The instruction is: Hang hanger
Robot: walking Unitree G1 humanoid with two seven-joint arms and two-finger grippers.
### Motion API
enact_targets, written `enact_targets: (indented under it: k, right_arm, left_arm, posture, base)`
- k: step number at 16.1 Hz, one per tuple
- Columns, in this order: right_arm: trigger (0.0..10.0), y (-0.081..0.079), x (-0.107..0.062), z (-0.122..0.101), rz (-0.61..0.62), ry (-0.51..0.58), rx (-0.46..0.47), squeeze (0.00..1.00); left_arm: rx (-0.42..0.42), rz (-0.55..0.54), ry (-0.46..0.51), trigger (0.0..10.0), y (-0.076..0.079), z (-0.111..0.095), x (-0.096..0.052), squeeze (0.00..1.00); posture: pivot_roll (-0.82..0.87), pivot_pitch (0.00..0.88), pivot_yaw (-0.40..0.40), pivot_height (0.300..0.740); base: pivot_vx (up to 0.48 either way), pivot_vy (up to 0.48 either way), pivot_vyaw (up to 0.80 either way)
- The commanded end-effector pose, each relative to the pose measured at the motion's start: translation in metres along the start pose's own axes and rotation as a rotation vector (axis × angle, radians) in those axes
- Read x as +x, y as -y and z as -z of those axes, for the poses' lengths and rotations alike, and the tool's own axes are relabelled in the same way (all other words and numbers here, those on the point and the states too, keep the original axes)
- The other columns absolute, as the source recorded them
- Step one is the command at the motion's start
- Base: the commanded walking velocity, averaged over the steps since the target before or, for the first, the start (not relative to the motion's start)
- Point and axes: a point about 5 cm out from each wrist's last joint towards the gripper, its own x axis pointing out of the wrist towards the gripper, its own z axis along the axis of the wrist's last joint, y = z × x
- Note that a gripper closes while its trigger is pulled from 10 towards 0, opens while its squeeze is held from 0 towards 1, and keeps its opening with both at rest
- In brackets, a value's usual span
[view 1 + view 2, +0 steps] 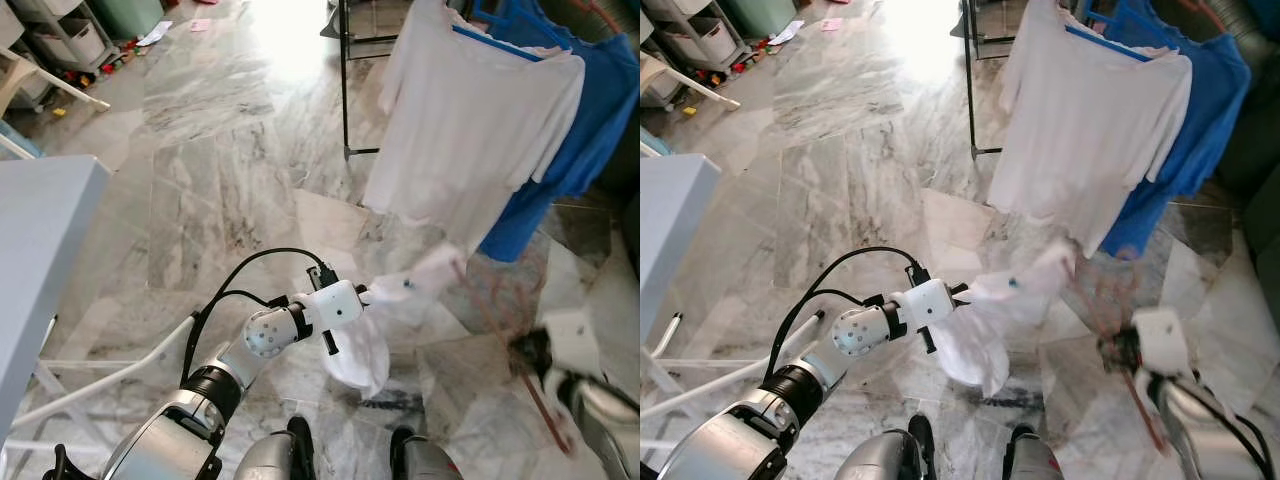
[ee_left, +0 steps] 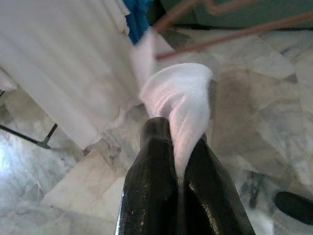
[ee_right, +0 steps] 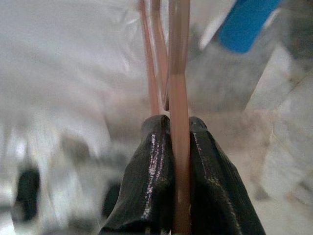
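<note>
Now | my left gripper [image 2: 180, 161] pinches white cloth [image 1: 362, 352] | right gripper [image 3: 178, 147] clamps pink hanger [image 3: 177, 73] (blurred) | rack shirts [image 1: 470, 130] ahead.

Silver-jointed left arm [image 1: 268, 335] with white wrist block, looping black cable [image 1: 255, 265], and glossy black fingers [image 2: 156, 196].

Floor [image 1: 210, 190]: grey-veined marble, glare at far centre.
Table [image 1: 40, 240]: pale, near left.
Storage bins [image 1: 70, 40]: far left.
</note>
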Motion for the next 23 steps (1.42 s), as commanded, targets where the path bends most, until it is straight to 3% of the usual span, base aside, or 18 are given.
enact_targets:
  k: [1,2,3,4,5,6,7,8,9,10,11,12,14,18,21,23]
  right_arm:
    - [10.0,0.01,-0.001,-0.014,0.089,0.089,0.098,0.0]
    - [10.0,0.012,0.001,-0.019,0.129,0.125,0.146,0.0]
    - [10.0,0.019,0.003,-0.034,0.201,0.239,0.31,0.0]
    - [10.0,0.022,0.003,-0.041,0.22,0.285,0.378,0.0]
    - [10.0,0.025,0.003,-0.053,0.232,0.359,0.524,0.0]
    - [10.0,0.024,0.003,-0.06,0.215,0.387,0.589,0.0]
    - [10.0,0.013,0.005,-0.076,0.113,0.412,0.648,0.0]
    - [10.0,0.007,0.005,-0.08,0.074,0.408,0.622,0.0]
    - [10.0,-0.009,0.003,-0.089,-0.021,0.408,0.562,0.0]
    - [10.0,-0.031,0.0,-0.093,-0.166,0.376,0.53,0.0]
    - [10.0,-0.037,-0.001,-0.093,-0.203,0.364,0.51,0.0]
    - [10.0,-0.05,-0.004,-0.085,-0.288,0.308,0.417,0.0]
    - [10.0,-0.077,-0.016,-0.059,-0.507,0.172,0.368,0.0]
    - [10.0,-0.094,-0.028,-0.053,-0.667,0.105,0.499,0.0]
    - [10.0,-0.103,-0.038,-0.037,-0.776,0.005,0.482,0.0]
    - [10.0,-0.095,-0.035,-0.019,-0.729,-0.069,0.471,0.0]
  left_arm:
    - [-0.009,0.002,-0.002,10.0,0.004,0.006,-0.005,0.0]
    - [-0.009,0.001,0.01,10.0,0.004,0.004,-0.004,0.0]
    - [-0.013,-0.003,0.043,10.0,0.006,0.0,-0.002,0.0]
    - [-0.015,-0.002,0.055,10.0,0.007,-0.002,-0.002,0.0]
    - [-0.015,0.001,0.074,10.0,0.01,-0.004,-0.001,0.0]
    - [-0.014,0.008,0.083,10.0,0.013,-0.005,-0.001,0.0]
    - [-0.002,0.027,0.095,10.0,0.022,-0.006,0.0,0.0]
    - [0.009,0.031,0.099,10.0,0.024,-0.006,0.001,0.0]
    - [0.036,0.035,0.112,10.0,0.026,-0.009,0.002,0.0]
    - [0.115,0.023,0.123,10.0,0.025,-0.013,0.004,0.0]
    - [0.147,0.014,0.128,10.0,0.024,-0.014,0.004,0.0]
    - [0.14,0.01,0.134,10.0,0.021,-0.016,0.006,0.0]
    - [0.162,0.006,0.144,10.0,0.018,-0.019,0.006,0.0]
    - [0.226,-0.004,0.142,10.0,0.018,-0.016,0.003,0.0]
    - [0.273,-0.024,0.163,10.0,0.014,-0.017,-0.001,0.0]
    - [0.315,-0.093,0.156,10.0,0.003,-0.017,-0.003,0.0]
  posture:
    - [-0.14,0.253,0.15,0.74]
    - [-0.14,0.254,0.148,0.74]
    - [-0.14,0.255,0.149,0.74]
    - [-0.14,0.255,0.149,0.74]
    - [-0.14,0.255,0.149,0.74]
    - [-0.14,0.256,0.149,0.74]
    - [-0.14,0.256,0.146,0.74]
    - [-0.14,0.256,0.145,0.74]
    - [-0.14,0.256,0.14,0.74]
    - [-0.14,0.257,0.134,0.74]
    - [-0.14,0.257,0.134,0.74]
    - [-0.14,0.257,0.13,0.74]
    - [-0.15,0.257,0.126,0.74]
    - [-0.14,0.256,0.125,0.74]
    - [-0.14,0.257,0.125,0.74]
    - [-0.14,0.256,0.12,0.74]
  base:
    - [0.0,0.0,0.0]
    - [0.0,0.0,0.0]
    - [0.0,0.0,0.0]
    - [0.0,0.0,0.0]
    - [0.0,0.0,0.0]
    - [0.0,0.0,0.0]
    - [0.0,0.0,0.0]
    - [0.0,0.0,0.0]
    - [0.0,0.0,0.0]
    - [0.0,0.0,0.0]
    - [0.0,0.0,0.0]
    - [0.0,0.0,0.0]
    - [0.0,0.0,0.0]
    - [0.0,0.0,0.0]
    - [0.0,0.0,0.0]
    - [0.0,0.0,0.0]
